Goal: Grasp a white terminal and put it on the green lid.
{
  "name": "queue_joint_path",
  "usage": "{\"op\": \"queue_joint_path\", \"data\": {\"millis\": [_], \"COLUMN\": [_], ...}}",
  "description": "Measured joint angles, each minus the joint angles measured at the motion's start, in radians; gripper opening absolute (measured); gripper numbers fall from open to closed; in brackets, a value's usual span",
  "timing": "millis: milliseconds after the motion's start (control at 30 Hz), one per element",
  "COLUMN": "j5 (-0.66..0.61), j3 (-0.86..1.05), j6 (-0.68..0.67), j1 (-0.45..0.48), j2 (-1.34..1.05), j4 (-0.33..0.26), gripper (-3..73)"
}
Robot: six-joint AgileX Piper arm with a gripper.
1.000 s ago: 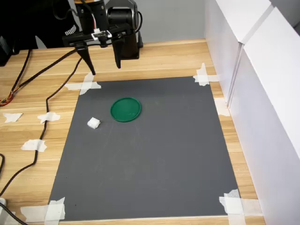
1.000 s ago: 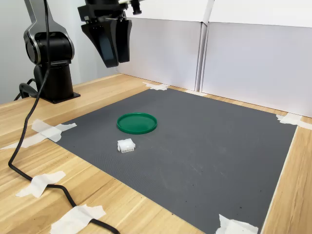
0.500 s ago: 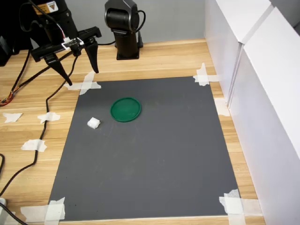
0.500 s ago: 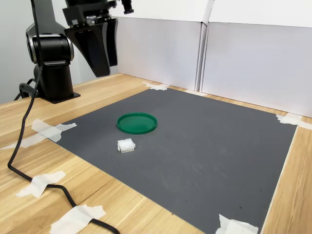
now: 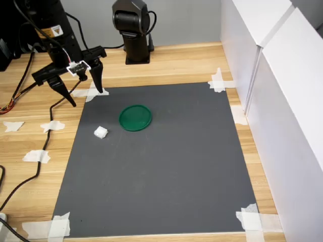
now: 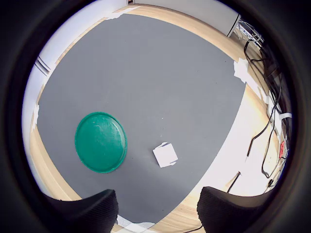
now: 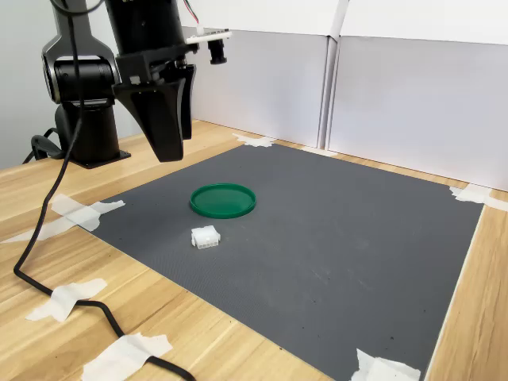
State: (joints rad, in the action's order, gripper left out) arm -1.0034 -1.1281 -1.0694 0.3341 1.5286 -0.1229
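In the first exterior view we find the gripper (image 5: 85,99) raised above the wooden table (image 5: 171,60), over the far corner of the dark grey mat (image 5: 161,171) at the first exterior view's left; its two dark fingers (image 5: 99,80) point downward with a broad gap between them and nothing held. The green lid (image 5: 135,117) lies flat on the mat; the white terminal (image 5: 101,132) rests on the mat near the lid, nearer the camera and toward the first exterior view's left, apart from it; both sit clear of the gripper. Tape scraps (image 5: 218,80) fix the mat's corners; a black cable (image 5: 35,156) trails along the table; white panels (image 5: 282,101) stand at the first exterior view's right.

In the wrist view we note the green lid (image 6: 100,141) and the white terminal (image 6: 165,155) side by side on the mat (image 6: 146,73), separated by bare mat; the two fingertips (image 6: 87,211) appear as dark shapes at the frame edge, set wide, with nothing between them.

In the second exterior view the gripper (image 7: 168,119) hangs in the air above the mat's (image 7: 333,238) far edge at the second exterior view's left, fingers downward; the spread is hard to judge from this angle. The green lid (image 7: 223,200) lies below and toward the second exterior view's right of it; the white terminal (image 7: 205,236) sits just in front of the lid, not touching it; the arm's base (image 7: 83,103) stands on the table (image 7: 182,333) behind.
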Motion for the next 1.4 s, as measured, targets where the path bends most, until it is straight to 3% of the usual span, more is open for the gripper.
{"op": "queue_joint_path", "data": {"millis": [233,367,533,1100,1400], "j5": [0.058,0.104,0.129,0.237,0.264], "j3": [0.0,0.0,0.0,0.081,0.081], "j6": [-0.003,-0.003,0.011,-0.002,-0.002], "j1": [-0.006,-0.061,-0.125,-0.128,-0.128], "j2": [0.032,0.034,0.035,0.111,0.189], "j4": [0.004,0.056,0.067,0.098,0.146], "gripper": [68.4,68.4,68.4,68.4,68.3]}}
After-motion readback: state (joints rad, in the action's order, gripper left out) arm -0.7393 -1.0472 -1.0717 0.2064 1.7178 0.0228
